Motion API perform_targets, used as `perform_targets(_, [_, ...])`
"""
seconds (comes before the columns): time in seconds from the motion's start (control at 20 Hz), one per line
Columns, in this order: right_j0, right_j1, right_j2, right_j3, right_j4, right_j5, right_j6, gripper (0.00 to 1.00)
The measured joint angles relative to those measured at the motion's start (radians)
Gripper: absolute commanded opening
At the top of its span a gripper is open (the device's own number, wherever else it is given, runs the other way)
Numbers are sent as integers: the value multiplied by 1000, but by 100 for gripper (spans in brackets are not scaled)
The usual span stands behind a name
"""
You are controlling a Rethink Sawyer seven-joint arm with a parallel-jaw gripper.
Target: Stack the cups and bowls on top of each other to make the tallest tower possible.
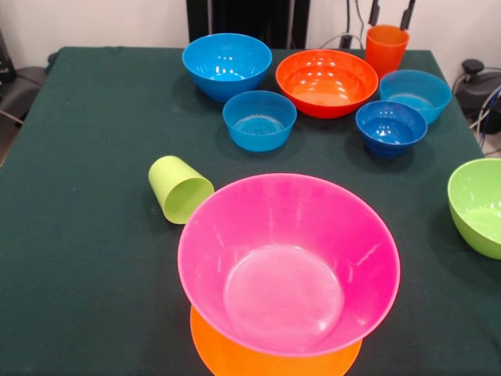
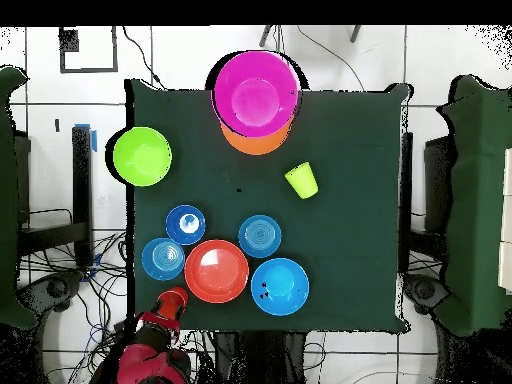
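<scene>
The tower stands at the table's near edge in the front view: a large pink bowl (image 1: pixel 288 262) (image 2: pixel 256 93) sits upright on an upside-down light-orange bowl (image 1: pixel 235 359) (image 2: pixel 256 143). A lime-green cup (image 1: pixel 179 189) (image 2: pixel 301 180) lies on its side just left of it. The ribbed orange cup (image 1: pixel 387 48) (image 2: pixel 175 298) stands upright at the far right edge. Only the two dark tips of my gripper (image 1: pixel 391 12) show, apart, just above that cup with nothing between them. The red arm (image 2: pixel 150 355) reaches in over the same corner.
A medium blue bowl (image 1: pixel 227 64) (image 2: pixel 280 286), a red-orange bowl (image 1: pixel 326 81) (image 2: pixel 216 270) and three small blue bowls (image 1: pixel 259 120) (image 1: pixel 391 127) (image 1: pixel 416 95) cluster at the far side. A lime-green bowl (image 1: pixel 477 205) (image 2: pixel 142 156) overhangs the right edge.
</scene>
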Motion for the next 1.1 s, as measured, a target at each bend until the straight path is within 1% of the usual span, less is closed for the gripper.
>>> perform_targets(0.55, [0, 9, -2, -4, -9, -1, 0, 100])
perform_targets(1.1, [34, 60, -18, -43, -9, -4, 0, 100])
